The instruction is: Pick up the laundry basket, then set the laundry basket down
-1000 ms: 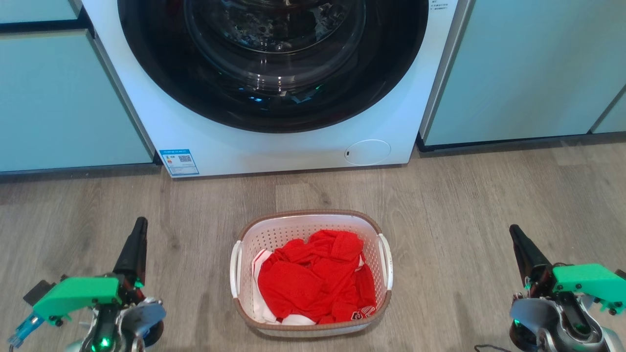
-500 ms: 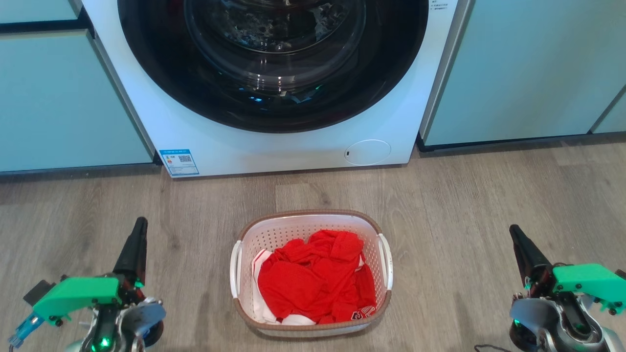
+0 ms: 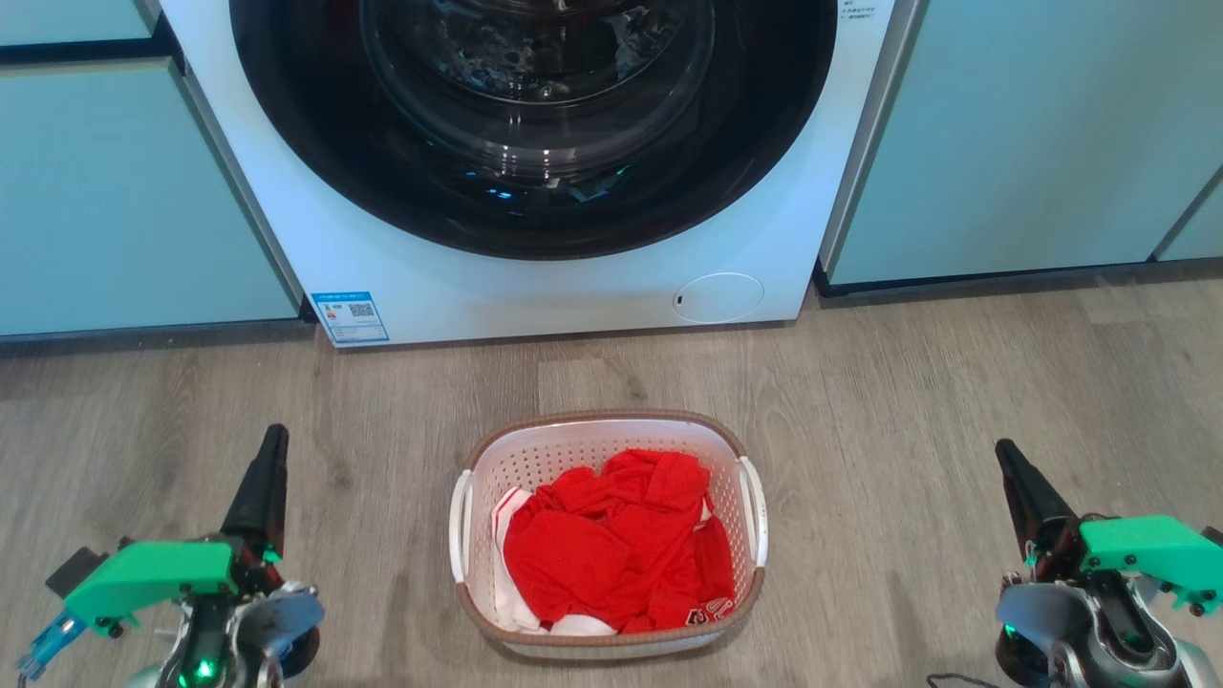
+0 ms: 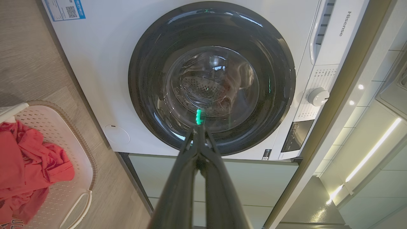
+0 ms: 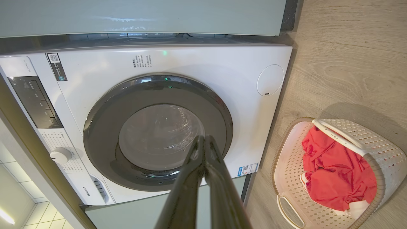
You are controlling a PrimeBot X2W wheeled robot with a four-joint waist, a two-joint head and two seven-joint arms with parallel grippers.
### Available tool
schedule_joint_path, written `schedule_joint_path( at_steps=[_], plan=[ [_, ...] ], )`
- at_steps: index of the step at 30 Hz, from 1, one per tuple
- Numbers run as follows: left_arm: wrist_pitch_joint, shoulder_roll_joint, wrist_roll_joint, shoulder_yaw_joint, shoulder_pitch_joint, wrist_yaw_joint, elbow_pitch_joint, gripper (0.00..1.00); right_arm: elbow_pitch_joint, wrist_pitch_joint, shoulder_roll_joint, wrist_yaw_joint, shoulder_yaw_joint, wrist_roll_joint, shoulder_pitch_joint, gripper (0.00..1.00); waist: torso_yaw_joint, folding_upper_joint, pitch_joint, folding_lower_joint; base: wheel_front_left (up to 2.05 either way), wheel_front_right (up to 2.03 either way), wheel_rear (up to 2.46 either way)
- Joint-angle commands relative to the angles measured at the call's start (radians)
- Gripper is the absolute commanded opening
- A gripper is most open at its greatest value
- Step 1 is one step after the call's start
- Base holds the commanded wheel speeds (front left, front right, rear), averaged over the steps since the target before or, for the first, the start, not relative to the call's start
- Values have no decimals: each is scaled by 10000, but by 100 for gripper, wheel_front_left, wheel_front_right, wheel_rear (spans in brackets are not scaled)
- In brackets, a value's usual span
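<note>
- Head view: the laundry basket [image 3: 573, 457] sits on the wood floor [image 3: 908, 382] at lower centre, before the washing machine [image 3: 535, 287], with a red garment [image 3: 611, 554] piled inside. The left gripper [image 3: 270, 447] at lower left and the right gripper [image 3: 1009, 464] at lower right flank it, well apart and empty.
- Left wrist view: its fingers [image 4: 182, 190] are pressed together at the tips. The basket lies at the lower left edge, with one white side handle [image 4: 75, 207] showing.
- Right wrist view: the fingers are likewise closed, and the basket is at lower right. It is thin perforated plastic with a soft load, so probably light and fairly stiff. Take it by both handles and lift level.
</note>
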Motion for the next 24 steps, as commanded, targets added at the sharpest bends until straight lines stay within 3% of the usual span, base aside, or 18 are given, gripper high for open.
schedule_joint_path(
  at_steps=[1, 16, 17, 18, 19, 20, 24],
  plan=[
    [80, 49, 93, 367, -552, -67, -291, 0, -306, 81, -70, 27, 167, -107, -478, 0, 0, 0, 0, 0, 0, 0, 0],
    [79, 49, 91, 365, -552, -67, -291, 0, -307, 79, -70, 27, 169, -105, -477, 0, 0, 0, 0, 0, 0, 0, 0],
    [-20, -4, -1, -27, 54, 9, 144, 100, 144, -16, 17, 0, 25, 1, 42, 100, 0, 0, 0, 0, 0, 0, 0],
    [-20, -11, -1, -42, 158, 9, 303, 0, 308, -22, 44, 0, 36, 1, 124, 0, 0, 0, 0, 0, 0, 0, 0],
    [-22, -25, 0, -45, 287, 11, 464, 0, 474, -25, 71, 0, 44, 0, 224, 0, 0, 0, 0, 0, 0, 0, 0],
    [-41, -30, 8, -61, 346, 11, 509, 100, 521, -45, 78, 0, 72, -3, 270, 100, 0, 0, 0, 0, 0, 0, 0],
    [-157, -28, 73, -129, 370, 20, 395, 100, 459, -161, 73, 1, 190, -35, 270, 100, -4, 0, -1, 0, 0, 0, 0]
  ],
)
